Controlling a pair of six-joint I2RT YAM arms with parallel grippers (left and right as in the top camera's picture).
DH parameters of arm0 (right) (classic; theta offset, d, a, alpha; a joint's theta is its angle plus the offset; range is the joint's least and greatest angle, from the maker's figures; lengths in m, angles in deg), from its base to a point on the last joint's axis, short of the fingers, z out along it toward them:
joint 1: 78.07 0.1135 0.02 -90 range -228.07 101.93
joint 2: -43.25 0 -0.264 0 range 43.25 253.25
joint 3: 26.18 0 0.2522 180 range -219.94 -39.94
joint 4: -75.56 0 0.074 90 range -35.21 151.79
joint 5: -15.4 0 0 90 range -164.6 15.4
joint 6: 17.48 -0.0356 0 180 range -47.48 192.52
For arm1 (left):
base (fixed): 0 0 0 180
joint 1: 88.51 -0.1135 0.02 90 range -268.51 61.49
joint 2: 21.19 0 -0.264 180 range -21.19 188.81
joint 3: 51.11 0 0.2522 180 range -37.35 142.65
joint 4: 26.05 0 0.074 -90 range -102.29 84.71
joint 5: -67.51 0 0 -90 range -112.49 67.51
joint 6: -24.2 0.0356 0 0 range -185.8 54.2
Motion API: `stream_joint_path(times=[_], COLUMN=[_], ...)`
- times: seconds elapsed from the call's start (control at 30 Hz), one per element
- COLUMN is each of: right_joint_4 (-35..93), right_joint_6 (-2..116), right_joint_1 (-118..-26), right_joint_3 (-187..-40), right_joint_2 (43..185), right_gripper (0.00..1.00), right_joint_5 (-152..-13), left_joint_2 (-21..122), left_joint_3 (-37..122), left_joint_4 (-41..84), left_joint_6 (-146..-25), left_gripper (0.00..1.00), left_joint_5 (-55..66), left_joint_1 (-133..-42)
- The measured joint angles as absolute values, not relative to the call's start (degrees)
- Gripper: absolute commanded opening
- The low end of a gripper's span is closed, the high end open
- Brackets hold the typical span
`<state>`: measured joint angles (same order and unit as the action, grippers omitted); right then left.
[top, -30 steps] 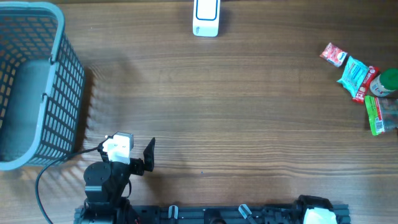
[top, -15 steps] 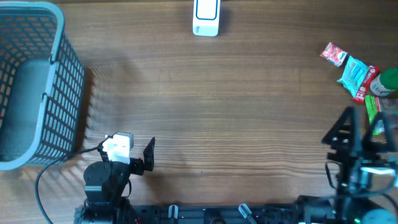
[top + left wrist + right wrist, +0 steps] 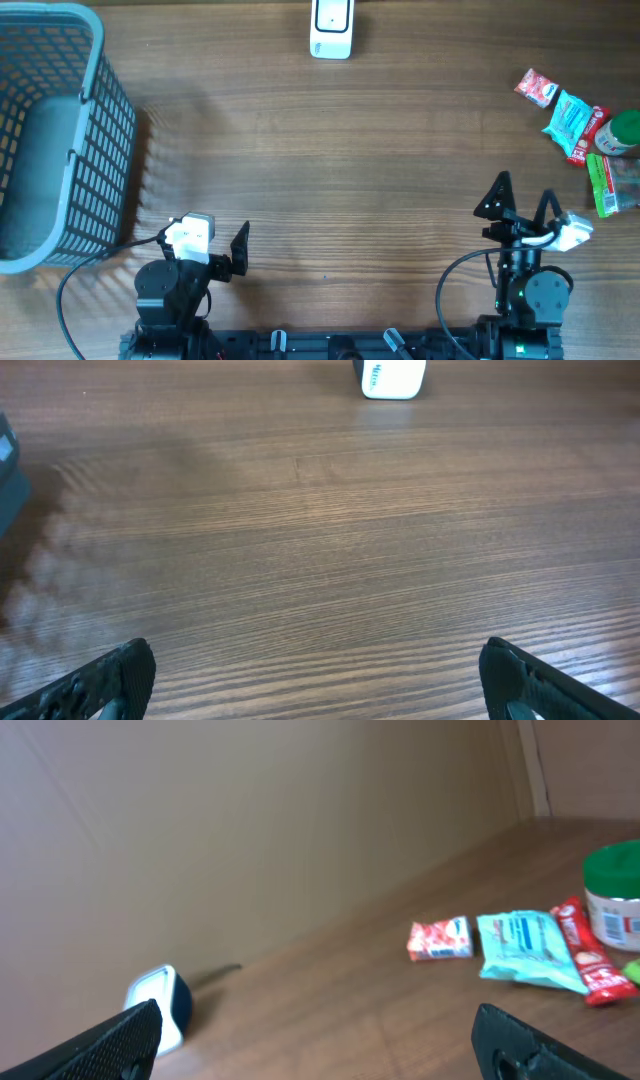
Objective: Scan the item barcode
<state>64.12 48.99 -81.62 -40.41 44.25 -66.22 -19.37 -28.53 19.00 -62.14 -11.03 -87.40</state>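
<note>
Fingers stand wide apart and empty on both arms: left fingers (image 3: 239, 246), right fingers (image 3: 496, 198). Snack packets (image 3: 572, 116) and a green-lidded jar (image 3: 624, 132) lie on the table (image 3: 380, 170) at far right, white scanner (image 3: 331, 28) at far centre.

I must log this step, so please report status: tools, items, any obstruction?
Left tool open, empty. Right tool open, empty. Snack packets lie untouched beyond right tool. Scanner at far edge, path clear.

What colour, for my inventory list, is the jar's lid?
Green; the lid shows best in the right wrist view.
</note>
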Motion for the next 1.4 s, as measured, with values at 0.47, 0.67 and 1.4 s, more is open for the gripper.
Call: stream_joint_path(times=[0.47,0.67,1.4], right_joint_4=[62.5,62.5,62.5], right_joint_6=[57.9,57.9,57.9], right_joint_1=[-81.6,-81.6,-81.6], right_joint_3=[-40.3,-40.3,-40.3], right_joint_2=[44.2,44.2,44.1], right_gripper=[1.0,1.0,1.0], right_joint_5=[-68.6,-68.6,-68.6], left_joint_2=[-19.4,-19.4,-19.8], left_joint_3=[-28.5,-28.5,-36.2], left_joint_4=[19.0,19.0,-7.8], left_joint_6=[-62.1,-62.1,-65.9], left_gripper=[1.0,1.0,1.0], left_joint_5=[-11.0,-11.0,-18.1], left_joint_1=[-87.4,-87.4,-87.4])
